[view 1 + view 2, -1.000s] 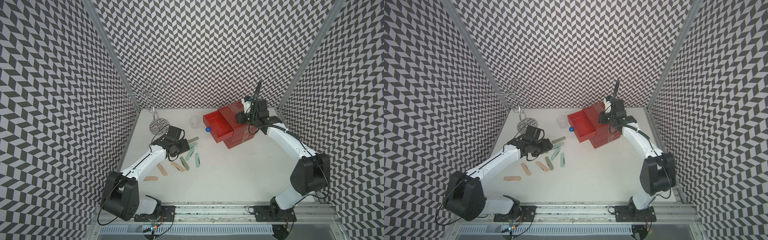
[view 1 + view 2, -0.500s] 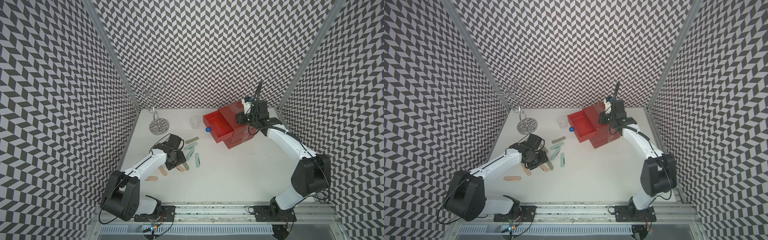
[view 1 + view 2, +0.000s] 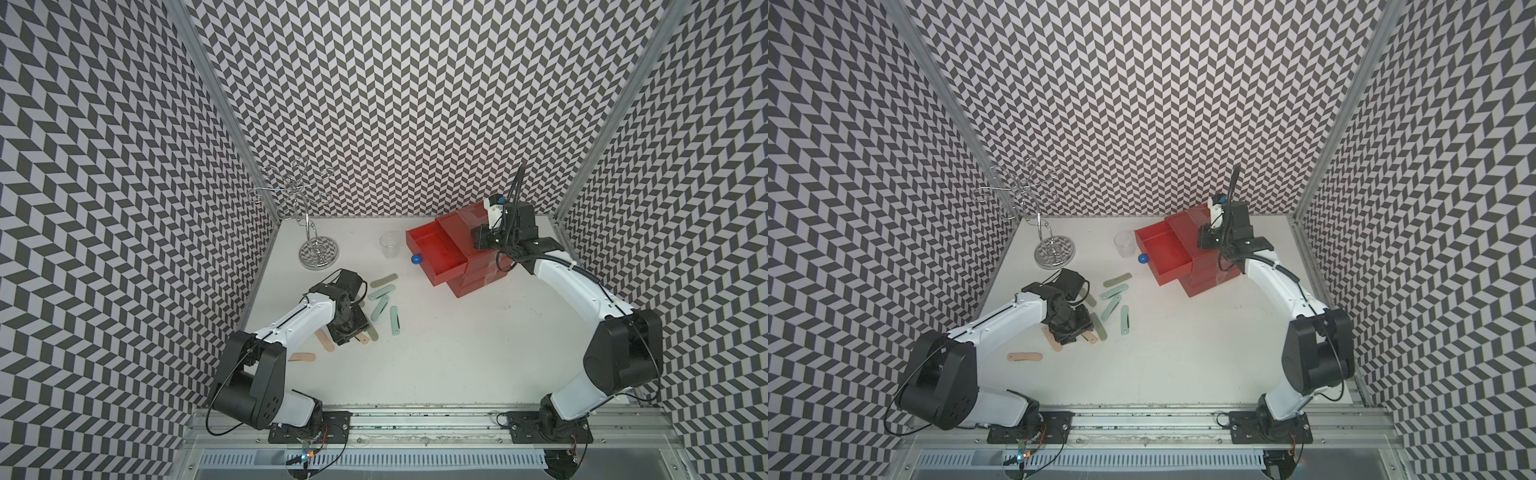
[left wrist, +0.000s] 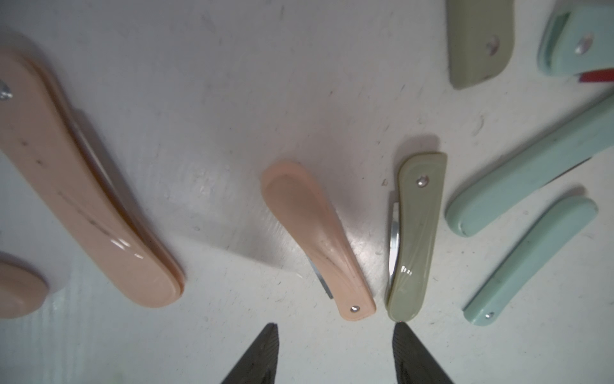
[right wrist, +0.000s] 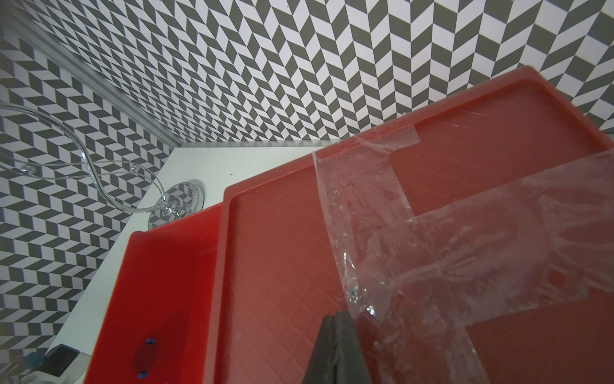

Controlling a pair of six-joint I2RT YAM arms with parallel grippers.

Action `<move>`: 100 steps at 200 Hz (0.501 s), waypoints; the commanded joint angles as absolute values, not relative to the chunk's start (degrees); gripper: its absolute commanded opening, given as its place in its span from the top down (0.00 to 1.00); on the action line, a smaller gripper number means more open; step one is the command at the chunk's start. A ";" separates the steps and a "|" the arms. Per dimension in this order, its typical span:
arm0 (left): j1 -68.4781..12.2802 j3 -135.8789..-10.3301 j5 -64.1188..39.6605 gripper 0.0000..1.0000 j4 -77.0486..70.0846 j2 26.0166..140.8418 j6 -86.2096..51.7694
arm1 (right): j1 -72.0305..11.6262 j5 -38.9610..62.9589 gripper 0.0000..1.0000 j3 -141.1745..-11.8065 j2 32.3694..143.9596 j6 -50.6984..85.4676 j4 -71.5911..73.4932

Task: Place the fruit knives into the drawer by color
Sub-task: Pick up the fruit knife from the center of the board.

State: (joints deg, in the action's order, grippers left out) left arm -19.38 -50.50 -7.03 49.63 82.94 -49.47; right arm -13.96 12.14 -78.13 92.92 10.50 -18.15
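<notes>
**A:** Where are the knives (image 3: 379, 309)?

**B:** All on the desk (image 3: 457, 365), none in the box (image 3: 478, 276). They lie in a loose cluster on my left side, well apart from the box. The peach ones are nearest my arm's base, and the mint and olive ones are on the box's side of the cluster.

**A:** And your left fingers (image 3: 352, 337)?

**B:** Partly open, holding nothing. They point down over the cluster. In my wrist view the two tips stand either side of a gap, just short of the riveted end of a peach knife (image 4: 319, 242). One tip sits right at the end of the olive knife (image 4: 415, 239) just beside it. I cannot tell whether that tip touches it. Both knives show a sliver of blade along one edge.

**A:** Your right fingers (image 5: 337, 332)?

**B:** Pressed together with nothing between them, tips down on the box's top, at the edge of the clear tape (image 5: 365, 232).

**A:** The drawers?

**B:** The top drawer (image 3: 436, 253) is pulled out toward the cluster and is empty, with its blue knob (image 3: 416, 259) at the front. The ones below look pushed in. A clear cup (image 3: 390, 244) stands just beside the open drawer's front corner. A wire stand (image 3: 318, 249) is farther along, by the wall.
</notes>
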 commanded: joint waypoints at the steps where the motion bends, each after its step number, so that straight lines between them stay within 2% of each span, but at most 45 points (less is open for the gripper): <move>1: -18.62 -51.94 -9.13 0.43 50.95 84.96 -49.78 | -13.63 10.02 1.00 -75.14 93.86 10.23 -27.51; 35: -18.04 -51.68 -10.00 0.46 50.69 87.84 -49.36 | -13.63 9.93 1.00 -74.30 93.61 10.22 -26.89; 100: -16.89 -53.09 -8.90 0.47 49.84 90.24 -49.76 | -13.63 10.70 1.00 -73.48 93.89 10.37 -25.99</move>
